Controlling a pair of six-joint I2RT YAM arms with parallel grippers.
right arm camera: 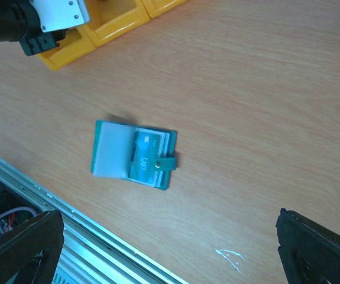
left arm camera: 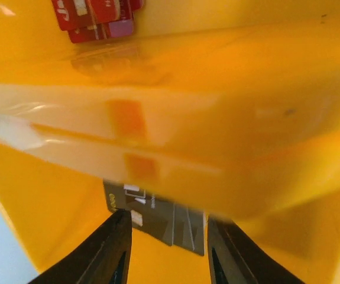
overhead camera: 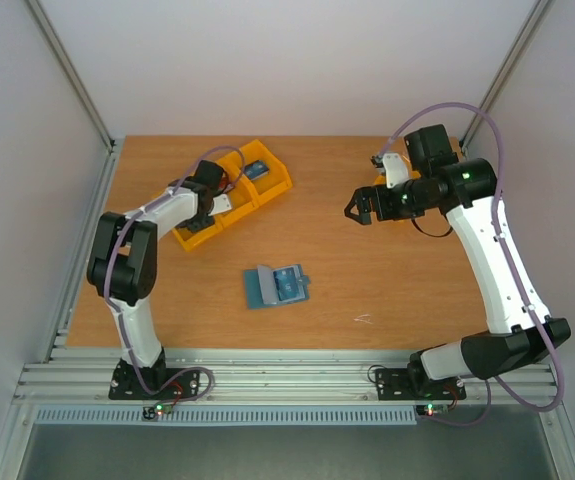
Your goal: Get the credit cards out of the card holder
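Hovering over grey card (left arm camera: pixel 156 220), apparently — left hand (left arm camera: pixel 167 218).

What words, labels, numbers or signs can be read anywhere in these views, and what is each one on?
"VIP", sideways and slightly soft: on the teal card in the open wallet.
Red cards: white lettering, cut off by the frame edge, not readable.
Dark grey card in the orange bin: small white print, too blurred to read.
Blue card in the top view: too small to read.
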